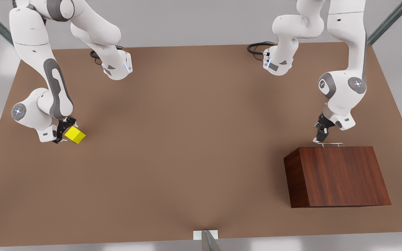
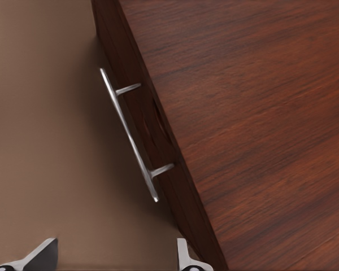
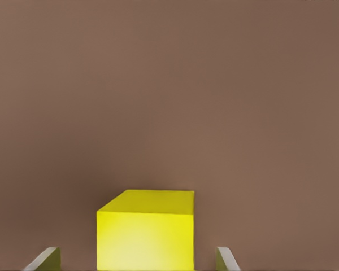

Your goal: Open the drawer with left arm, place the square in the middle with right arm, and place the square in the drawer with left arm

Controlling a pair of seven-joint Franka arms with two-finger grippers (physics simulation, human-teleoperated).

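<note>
The drawer (image 1: 330, 147) sits closed in the cabinet (image 1: 337, 176), so the left claw (image 1: 321, 136), open beside its handle (image 2: 130, 135), could slip off the thin bar, while across the worktop (image 1: 194, 139) the right claw (image 1: 65, 130), tilted low and open, straddles the square (image 1: 75, 135), unclamped, and could nudge it.

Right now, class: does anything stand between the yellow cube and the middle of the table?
Nothing visible does. The cube sits between the open fingers of the right claw at the front view's left; bare tabletop stretches from there to the middle. The cabinet stands far off at the front view's right, beside the left claw.
</note>
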